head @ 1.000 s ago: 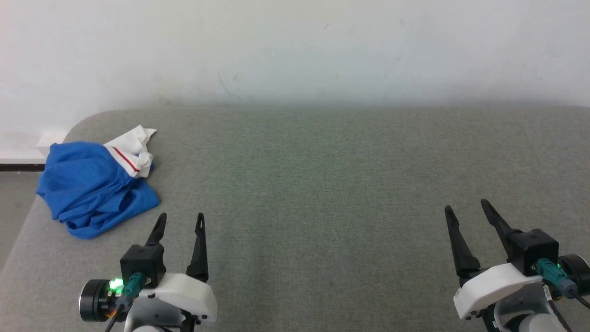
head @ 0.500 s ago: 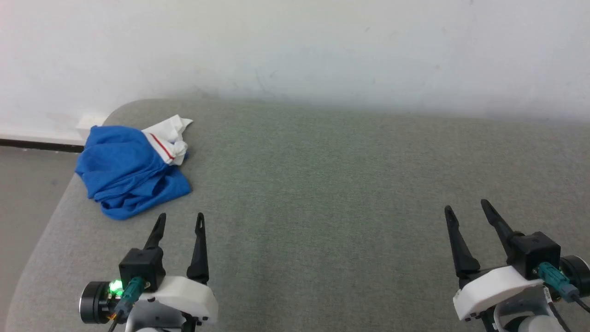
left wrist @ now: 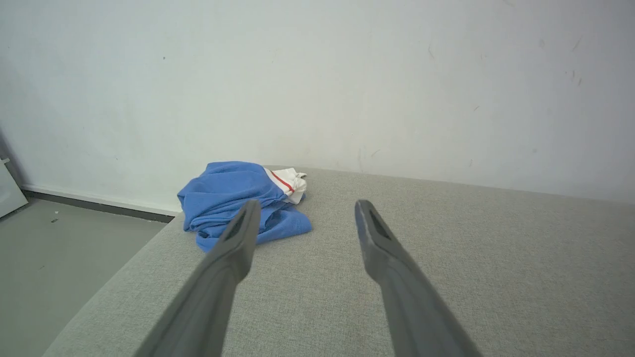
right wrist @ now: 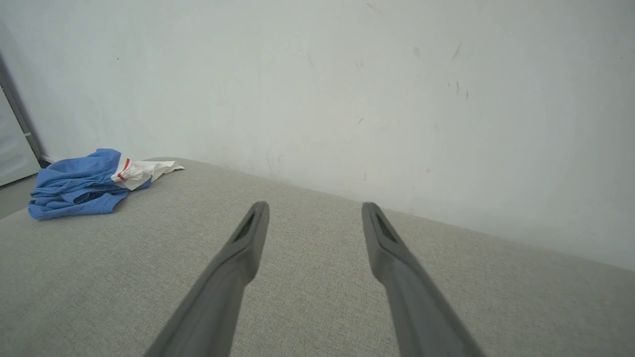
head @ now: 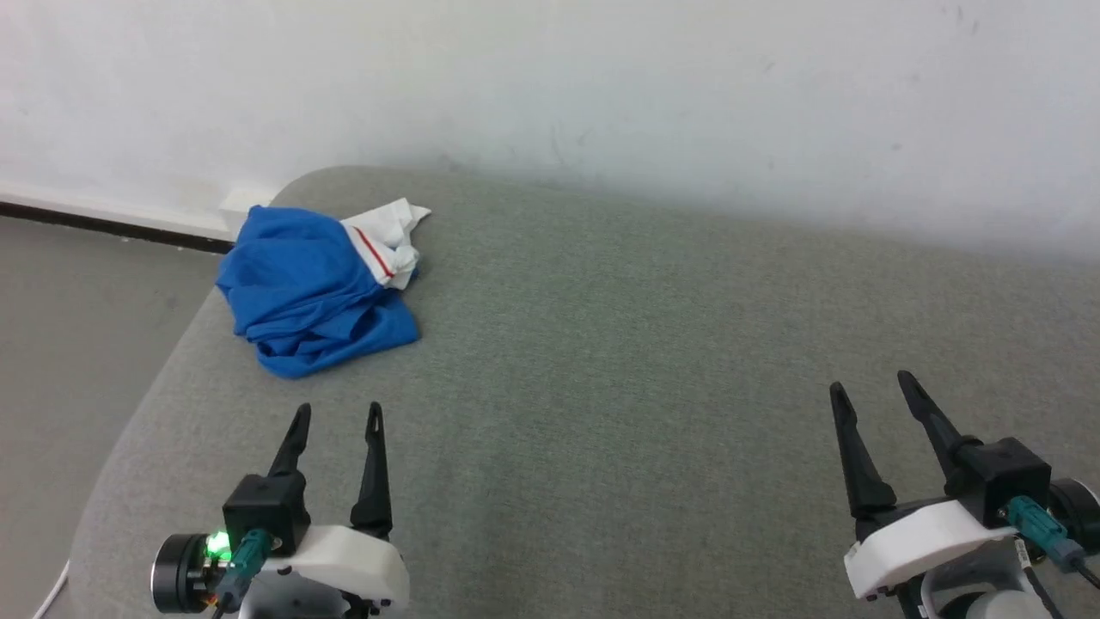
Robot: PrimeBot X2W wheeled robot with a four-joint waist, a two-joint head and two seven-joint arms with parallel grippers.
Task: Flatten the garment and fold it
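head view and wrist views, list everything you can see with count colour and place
garment: 1, bright blue with a white part and a red stripe, crumpled in a heap at the far left corner of the surface
surface: 1, grey woven fabric, spreads across the middle and foreground, rounded corner at far left
wall: 1, off-white with small scuffs, behind the surface
floor: 1, grey, to the left of the surface
skirting strip: 1, dark, at the foot of the wall on the left
left end effector: 1, dark fingers, open, lower left, short of the garment
right end effector: 1, dark fingers, open, lower right over bare surface
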